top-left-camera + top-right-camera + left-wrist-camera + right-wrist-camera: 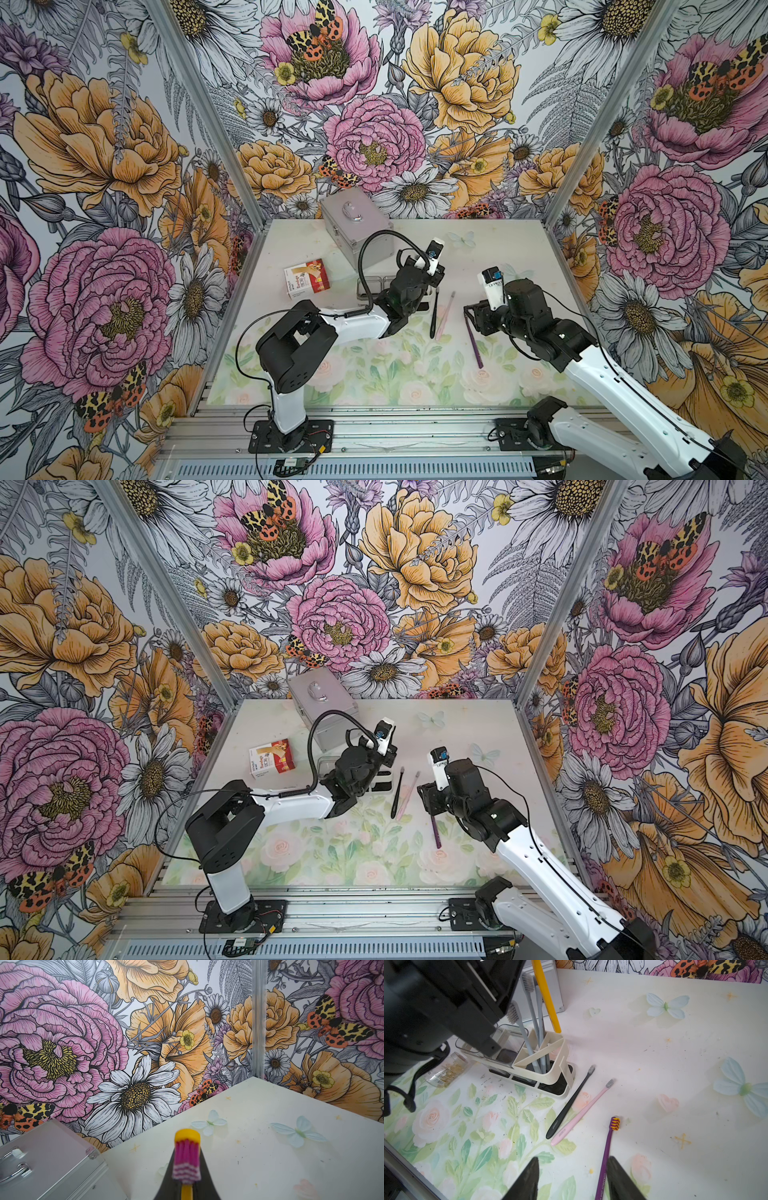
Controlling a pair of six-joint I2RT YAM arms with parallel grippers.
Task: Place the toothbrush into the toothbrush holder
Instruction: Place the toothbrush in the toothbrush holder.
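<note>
- A yellow plastic toothbrush (548,1001) with a slim, smooth, straight handle is held upright, bristles up, by the clenched left gripper (187,1159).
- In the left wrist view its rounded yellow head is seen to carry dense pink bristles with white wavy bands.
- Its lower end is seen at the far rim of the slotted section of the toothbrush holder (556,1059); whether it touches cannot be told.
- The holder is an oblong cream-white plastic rack on a dark base. It has two clear square cups (508,1036) and an angular divided compartment, in which three grey-blue toothbrushes (529,1012) are stood.
- A matte black toothbrush (569,1105) and a pale pink toothbrush (583,1111) are laid side by side on the floral-printed table (654,1053), just beside the holder.
- The right gripper (573,1159) is held released, its jaws apart over the handle of a purple toothbrush (608,1147) with yellow-and-purple bristles.
- A smooth silver metal case (353,224) is set behind the holder.
</note>
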